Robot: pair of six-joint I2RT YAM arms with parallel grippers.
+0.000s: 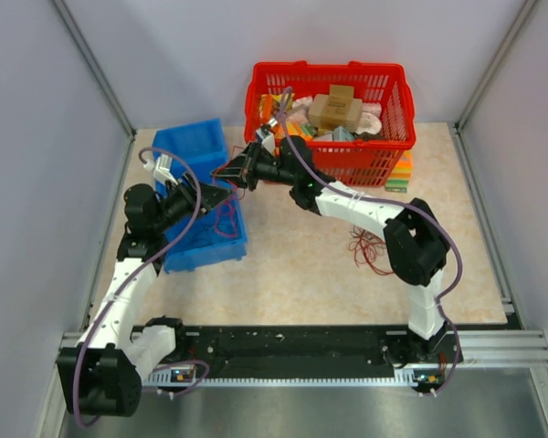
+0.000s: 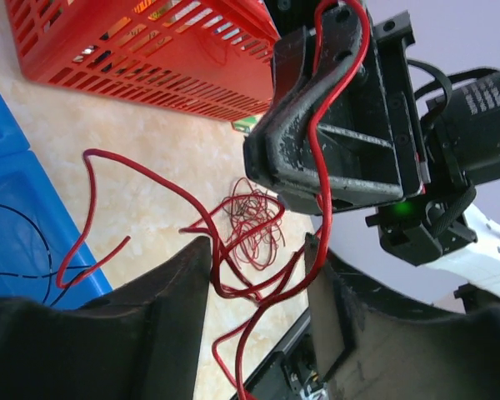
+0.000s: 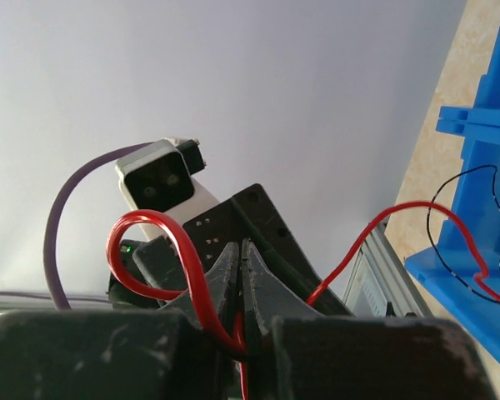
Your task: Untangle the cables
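The cables are thin red wires. One tangled bundle (image 1: 370,248) lies on the table beside the right arm, and the left wrist view shows this bundle (image 2: 254,218) too. Another long red strand (image 2: 317,142) is in my right gripper (image 1: 230,172), held in the air near the blue bin. In the right wrist view that gripper (image 3: 240,250) is shut on the red strand (image 3: 190,267), which loops out to its left. My left gripper (image 1: 217,193) sits just below and left of it. Its jaws (image 2: 258,275) stand open, with the strand passing loosely between them.
Two blue bins (image 1: 196,146) stand at the left, under both grippers, with more thin wire inside, including a black one (image 3: 450,208). A red basket (image 1: 329,66) full of items stands at the back. Coloured blocks (image 1: 400,173) are stacked by its right corner.
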